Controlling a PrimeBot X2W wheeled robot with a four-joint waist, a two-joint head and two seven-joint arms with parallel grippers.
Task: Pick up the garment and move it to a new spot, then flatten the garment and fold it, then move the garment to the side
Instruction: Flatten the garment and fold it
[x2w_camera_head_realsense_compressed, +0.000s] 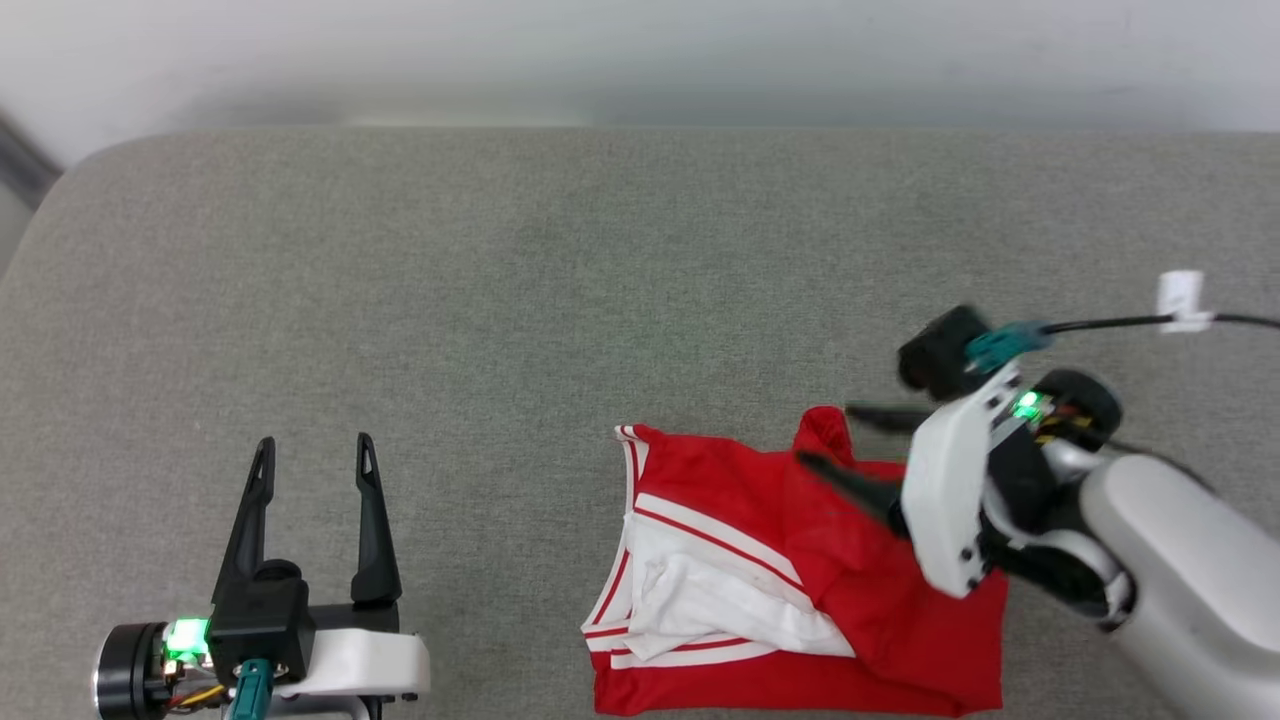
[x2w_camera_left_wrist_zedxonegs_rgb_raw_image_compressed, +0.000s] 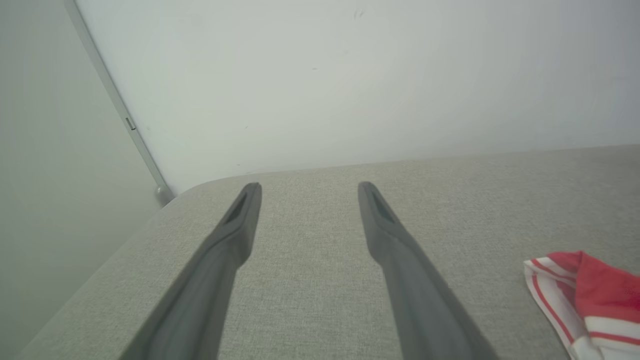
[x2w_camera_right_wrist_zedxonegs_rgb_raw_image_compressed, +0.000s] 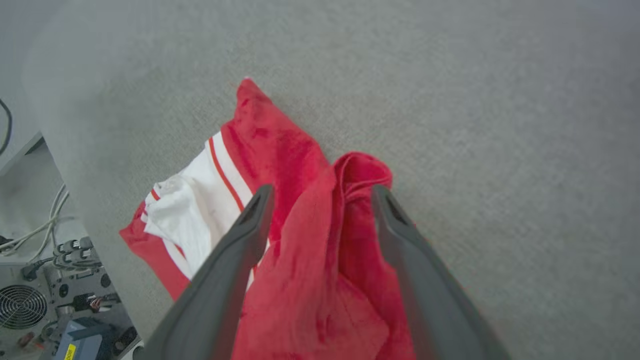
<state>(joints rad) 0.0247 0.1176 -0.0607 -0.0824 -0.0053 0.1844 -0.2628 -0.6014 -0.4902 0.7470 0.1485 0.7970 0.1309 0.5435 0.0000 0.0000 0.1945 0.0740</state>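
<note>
The garment (x2w_camera_head_realsense_compressed: 800, 580), a red jersey with white sleeves and striped trim, lies loosely folded near the front edge of the grey surface; its letters and number are hidden. My right gripper (x2w_camera_head_realsense_compressed: 825, 438) hovers open over its far right part, fingers pointing left. In the right wrist view the garment (x2w_camera_right_wrist_zedxonegs_rgb_raw_image_compressed: 305, 225) bunches up between and below the spread fingers of that gripper (x2w_camera_right_wrist_zedxonegs_rgb_raw_image_compressed: 322, 192). My left gripper (x2w_camera_head_realsense_compressed: 315, 445) rests open at the lower left, well apart from the cloth. The left wrist view has this gripper (x2w_camera_left_wrist_zedxonegs_rgb_raw_image_compressed: 309, 186) over bare surface and a garment corner (x2w_camera_left_wrist_zedxonegs_rgb_raw_image_compressed: 590, 300) at right.
The grey upholstered surface (x2w_camera_head_realsense_compressed: 500, 280) has a rounded far-left corner and meets a pale wall (x2w_camera_left_wrist_zedxonegs_rgb_raw_image_compressed: 320, 75) behind. A black cable with a white tag (x2w_camera_head_realsense_compressed: 1182, 300) runs to the right arm. Past the surface's edge, the robot's base with cables and a fan (x2w_camera_right_wrist_zedxonegs_rgb_raw_image_compressed: 22, 305) is seen.
</note>
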